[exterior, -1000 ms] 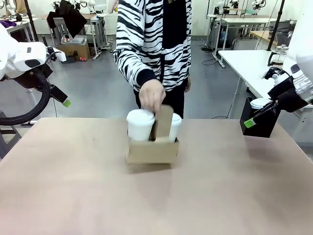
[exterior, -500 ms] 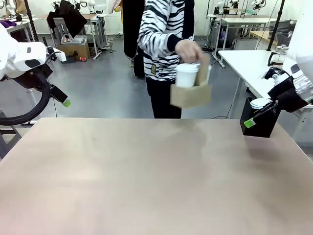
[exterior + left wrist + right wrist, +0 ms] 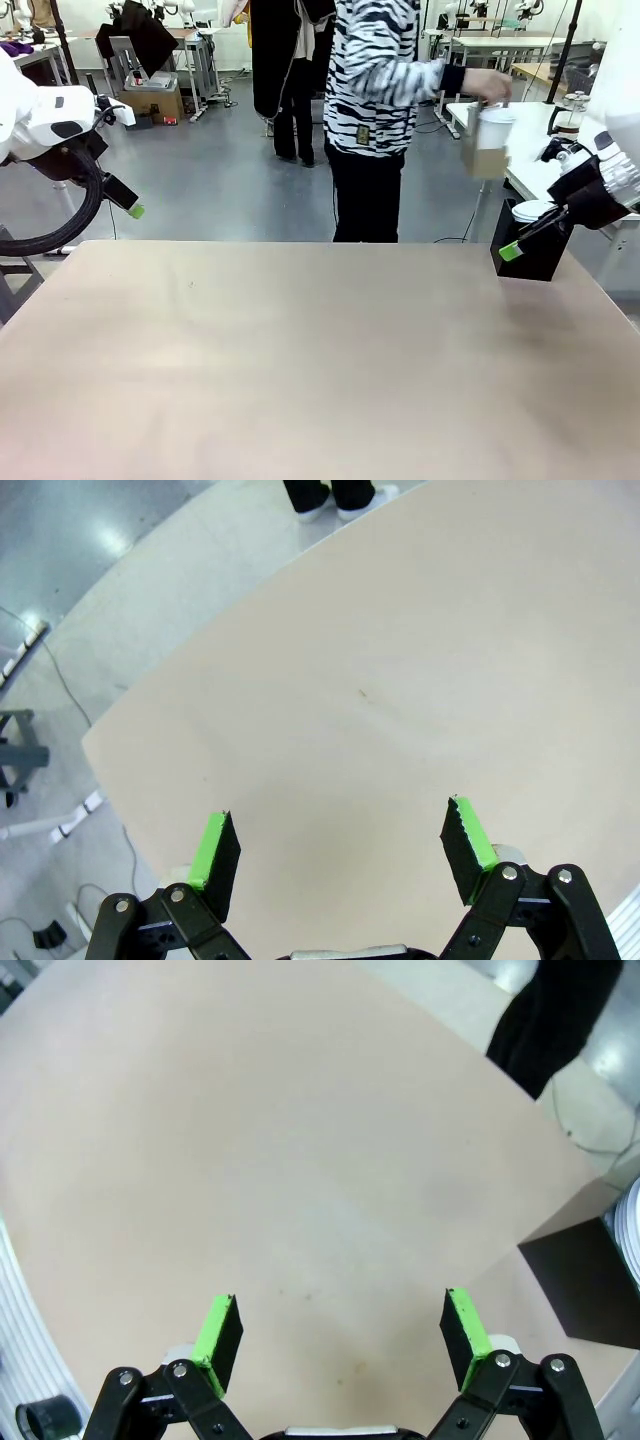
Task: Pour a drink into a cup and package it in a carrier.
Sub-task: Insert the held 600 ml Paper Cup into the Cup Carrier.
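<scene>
No legible print or brand on anything. The person (image 3: pixel 385 110) has turned away from the table (image 3: pixel 300 360); 1 second ago the carrier (image 3: pixel 485 160) sat mid-table under their hand (image 3: pixel 487 85), now it hangs in that hand off the far right, beside the white side table (image 3: pixel 520 130), cup (image 3: pixel 494 130) in its slot. Left gripper (image 3: pixel 340 850) and right gripper (image 3: pixel 340 1332) both gape wide, holding nothing, unmoved over bare tabletop. Black box (image 3: pixel 535 250) sits at the right edge.

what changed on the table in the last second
The person's hand lifted the carrier, with the cup in it, off the table and carried it away towards the white side table. Both grippers, left and right, stayed open and parked.
</scene>
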Robot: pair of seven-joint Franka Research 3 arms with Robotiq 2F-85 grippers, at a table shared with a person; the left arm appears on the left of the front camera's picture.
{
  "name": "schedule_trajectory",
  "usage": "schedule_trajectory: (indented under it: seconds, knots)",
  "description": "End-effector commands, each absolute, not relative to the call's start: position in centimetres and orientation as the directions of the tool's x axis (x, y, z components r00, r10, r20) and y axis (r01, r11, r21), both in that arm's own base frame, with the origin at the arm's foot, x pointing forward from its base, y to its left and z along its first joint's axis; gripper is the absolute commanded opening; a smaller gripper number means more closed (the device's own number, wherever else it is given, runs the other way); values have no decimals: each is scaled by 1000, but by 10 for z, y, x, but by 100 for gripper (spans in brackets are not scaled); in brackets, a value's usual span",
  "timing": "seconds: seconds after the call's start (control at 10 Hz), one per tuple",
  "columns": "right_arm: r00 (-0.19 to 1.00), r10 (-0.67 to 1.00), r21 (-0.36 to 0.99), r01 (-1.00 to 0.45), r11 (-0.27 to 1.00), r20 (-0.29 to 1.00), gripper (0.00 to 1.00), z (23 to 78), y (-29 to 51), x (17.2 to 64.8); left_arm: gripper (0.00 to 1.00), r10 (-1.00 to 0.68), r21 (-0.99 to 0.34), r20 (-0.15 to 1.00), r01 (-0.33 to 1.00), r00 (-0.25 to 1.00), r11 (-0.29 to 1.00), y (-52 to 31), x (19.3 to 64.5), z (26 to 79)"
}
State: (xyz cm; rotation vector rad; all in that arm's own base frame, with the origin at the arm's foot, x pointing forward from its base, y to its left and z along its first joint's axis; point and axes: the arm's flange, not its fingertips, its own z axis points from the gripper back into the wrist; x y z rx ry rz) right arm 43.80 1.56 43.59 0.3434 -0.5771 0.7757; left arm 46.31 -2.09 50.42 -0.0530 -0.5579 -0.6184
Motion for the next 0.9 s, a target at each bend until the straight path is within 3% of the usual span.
schedule_trajectory:
  seconds: [0.0, 0.8]
  knots:
    - [553, 576, 70, -755, 652, 602, 100, 438, 13, 438, 100, -533, 118, 501, 557, 682, 822, -20, 464, 507]
    - [553, 576, 70, -755, 652, 602, 100, 438, 13, 438, 100, -533, 118, 501, 557, 682, 822, -20, 464, 507]
